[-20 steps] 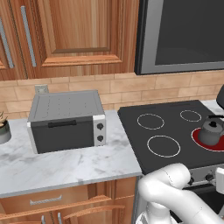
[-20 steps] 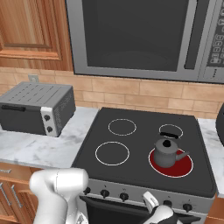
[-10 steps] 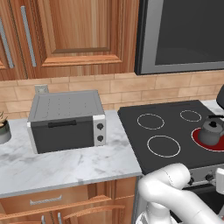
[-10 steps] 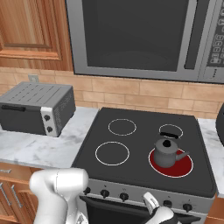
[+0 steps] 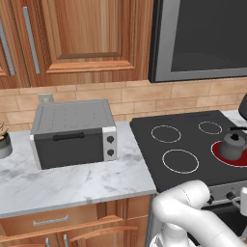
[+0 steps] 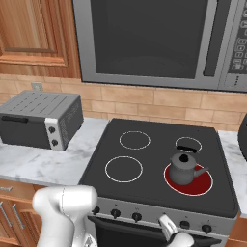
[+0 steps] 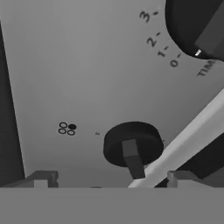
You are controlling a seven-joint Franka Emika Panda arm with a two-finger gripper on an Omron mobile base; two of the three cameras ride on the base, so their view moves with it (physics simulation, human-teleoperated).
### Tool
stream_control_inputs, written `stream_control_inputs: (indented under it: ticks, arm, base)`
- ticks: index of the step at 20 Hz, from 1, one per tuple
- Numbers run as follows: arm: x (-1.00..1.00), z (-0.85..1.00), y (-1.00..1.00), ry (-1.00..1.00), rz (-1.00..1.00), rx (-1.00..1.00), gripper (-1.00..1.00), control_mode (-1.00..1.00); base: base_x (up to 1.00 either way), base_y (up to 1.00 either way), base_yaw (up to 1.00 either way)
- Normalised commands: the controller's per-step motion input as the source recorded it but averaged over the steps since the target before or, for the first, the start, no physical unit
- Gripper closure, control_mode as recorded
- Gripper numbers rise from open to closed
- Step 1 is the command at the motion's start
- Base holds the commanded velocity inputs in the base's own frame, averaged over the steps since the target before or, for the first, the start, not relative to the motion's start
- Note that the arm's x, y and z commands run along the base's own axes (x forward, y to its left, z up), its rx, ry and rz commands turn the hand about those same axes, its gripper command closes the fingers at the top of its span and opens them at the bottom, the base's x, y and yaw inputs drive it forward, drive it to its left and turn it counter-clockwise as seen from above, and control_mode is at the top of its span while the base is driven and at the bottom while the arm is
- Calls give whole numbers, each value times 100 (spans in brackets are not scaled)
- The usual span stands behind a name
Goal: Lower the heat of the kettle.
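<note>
I have the kettle (image 6: 184, 168) standing upright on the front right burner (image 6: 201, 185) of the stove (image 6: 144, 193), and that burner glows red, so heat is on under it; the other three rings are unlit white outlines. From the left side I see the same kettle (image 5: 233, 146) on the red patch at the right edge of the cooktop. The gripper (image 7: 111, 180) is down at the stove's front panel, and in the hand view its two finger tips stand wide apart, with nothing between them; I read it as open and holding nothing. A dark round control knob (image 7: 132, 144) with a raised bar sits just ahead of the tips and between them, not yet touched as far as I can tell. Beside it a small four-circle marking (image 7: 67, 128) has one circle filled, which I take as the burner indicator for this knob. A pale strip, likely the lower edge of the front panel, crosses the view below the knob. My judgement: the approach is done, and the grasp and turn toward a lower setting remain. The toaster oven (image 6: 41, 118) on the counter is well apart.
</note>
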Motion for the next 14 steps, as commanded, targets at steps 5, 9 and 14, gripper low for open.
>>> stream_control_inputs:
  ticks: [5,9,14]
  arm:
    - [-2,0,-5,0,0,2,-100,-100]
    - [9,0,0,0,0,1,-100,-100]
    - [17,0,0,0,0,0,-100,-100]
  base:
    - [0,0,0]
    - [0,0,0]
    - [0,0,0]
